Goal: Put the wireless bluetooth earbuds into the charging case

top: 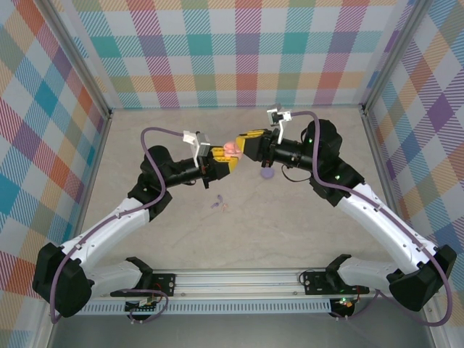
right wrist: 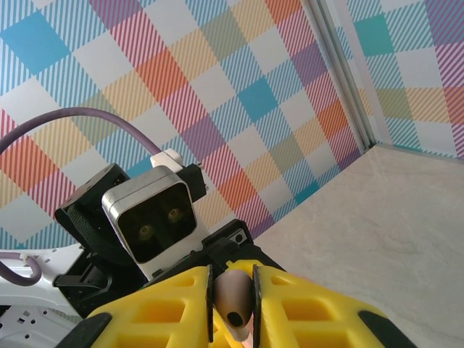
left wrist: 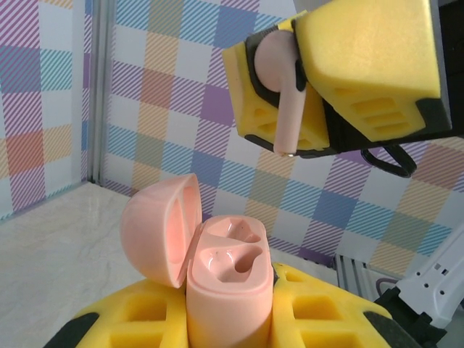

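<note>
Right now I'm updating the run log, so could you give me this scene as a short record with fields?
left claw: shut on the pink charging case, lid open, both sockets empty
right claw: shut on the pink earbud, stem down, near the case, not touching
table: lilac earbud lying loose
progress: no earbud seated yet
</note>
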You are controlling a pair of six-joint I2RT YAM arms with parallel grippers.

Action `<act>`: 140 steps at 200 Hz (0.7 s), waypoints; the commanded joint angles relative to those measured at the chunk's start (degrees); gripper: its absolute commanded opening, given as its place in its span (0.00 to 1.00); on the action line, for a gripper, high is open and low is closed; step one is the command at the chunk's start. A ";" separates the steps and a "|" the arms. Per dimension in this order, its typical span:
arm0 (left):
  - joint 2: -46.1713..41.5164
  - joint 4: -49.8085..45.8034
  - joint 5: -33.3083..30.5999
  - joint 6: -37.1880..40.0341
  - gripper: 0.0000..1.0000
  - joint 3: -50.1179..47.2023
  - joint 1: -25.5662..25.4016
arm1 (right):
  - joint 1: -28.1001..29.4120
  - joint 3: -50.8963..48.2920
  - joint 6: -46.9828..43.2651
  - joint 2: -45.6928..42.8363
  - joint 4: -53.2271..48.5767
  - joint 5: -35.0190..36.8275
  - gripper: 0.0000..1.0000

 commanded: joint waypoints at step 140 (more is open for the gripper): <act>-0.30 4.10 -1.82 -4.55 0.20 3.24 -1.72 | 1.00 -0.59 -2.43 0.10 0.98 1.08 0.20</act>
